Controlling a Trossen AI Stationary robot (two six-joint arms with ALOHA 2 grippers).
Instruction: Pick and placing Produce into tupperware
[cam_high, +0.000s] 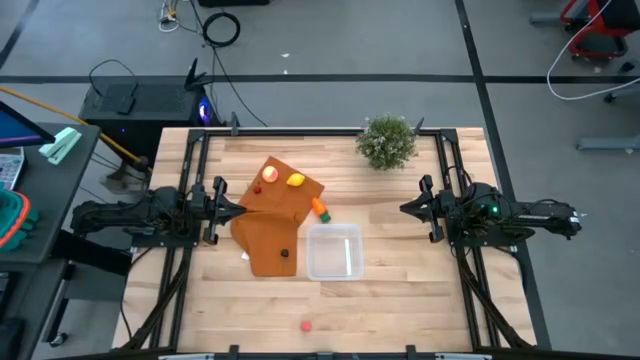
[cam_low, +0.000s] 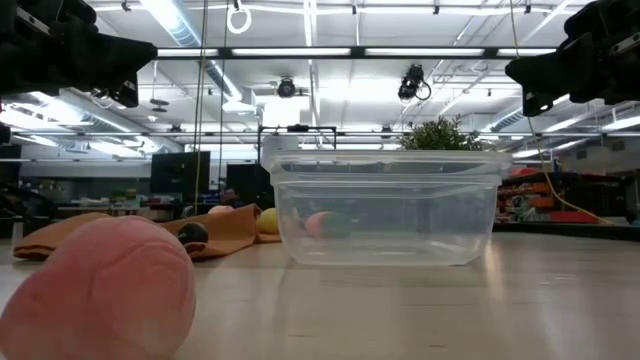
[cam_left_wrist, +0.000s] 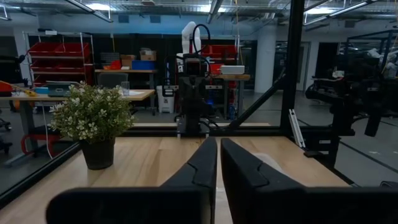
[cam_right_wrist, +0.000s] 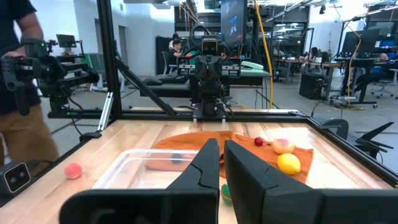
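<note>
The clear tupperware (cam_high: 334, 251) (cam_low: 385, 205) stands on the table with nothing inside. The red-yellow fruit (cam_high: 270, 174) (cam_right_wrist: 283, 145), the lemon (cam_high: 296, 180) (cam_right_wrist: 288, 163) and the small dark piece (cam_high: 284, 253) (cam_low: 193, 232) lie on an orange-brown cloth (cam_high: 270, 228). The carrot (cam_high: 320, 208) lies at the cloth's edge, just beyond the tupperware's far side. The red-pink piece (cam_high: 306, 324) (cam_low: 100, 290) lies on bare wood near the near edge. My left gripper (cam_high: 238, 208) (cam_left_wrist: 219, 146) hovers shut over the cloth's left side. My right gripper (cam_high: 404, 208) (cam_right_wrist: 221, 146) hovers shut to the right of the carrot.
A bushy potted plant (cam_high: 387, 140) (cam_left_wrist: 93, 121) stands at the table's far edge. A black frame (cam_high: 190, 200) runs along the left and right sides. Bare wood lies between the tupperware and the right arm. A person (cam_right_wrist: 18, 93) stands in the room beyond the table.
</note>
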